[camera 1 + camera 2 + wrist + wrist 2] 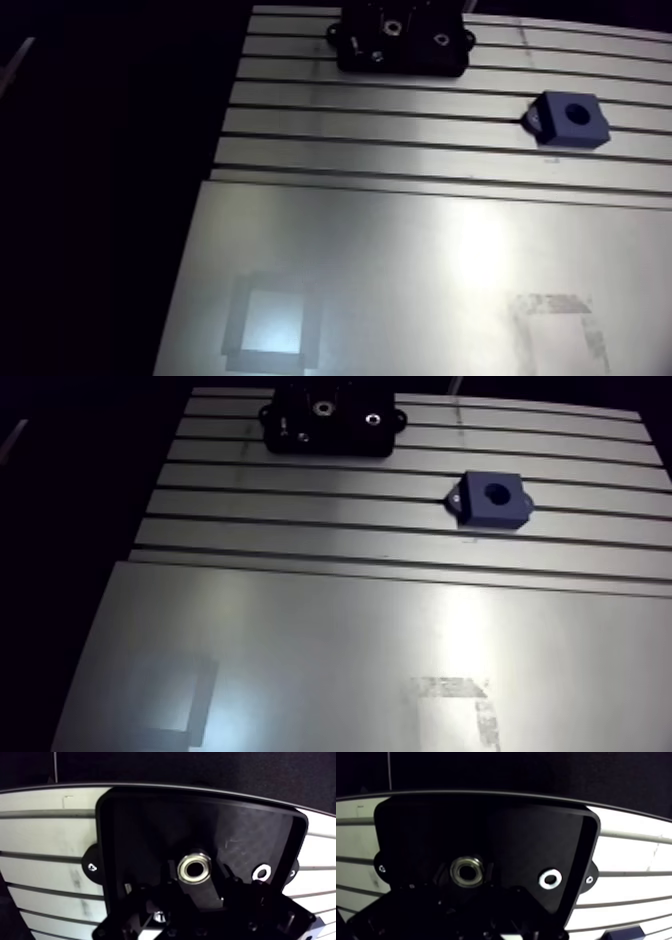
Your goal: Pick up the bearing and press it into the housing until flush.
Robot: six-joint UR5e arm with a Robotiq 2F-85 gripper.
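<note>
At the far edge of the slotted table (420,150), in the arm view: a black tray (400,62) holding a small metal ring, the bearing (392,26), with a paler ring (441,40) near it in the same tray. Well apart from the tray, nearer on the slots: the blue housing (572,120), lying flat, round bore upward and open. Nearer again: a smooth metal plate (400,260) with two faint square marks. Of the gripper, only dark shapes at the top edge, above the tray; no reading of its state from here.

In the wrist view: the tray close and wide, filling most of the scene, its side ears resting on the slots. Shows the bearing plainly as a steel ring with a dark bore, seated in the tray floor just ahead of the gripper (197,883), about on its centre line. Paler ring off to one side, clear of the bearing, bright white here. Housing cut down to a blue sliver at the frame edge in both eyes; plate and square marks out of this view. Gripper black against the black tray: parted or clamped, cannot tell.
</note>
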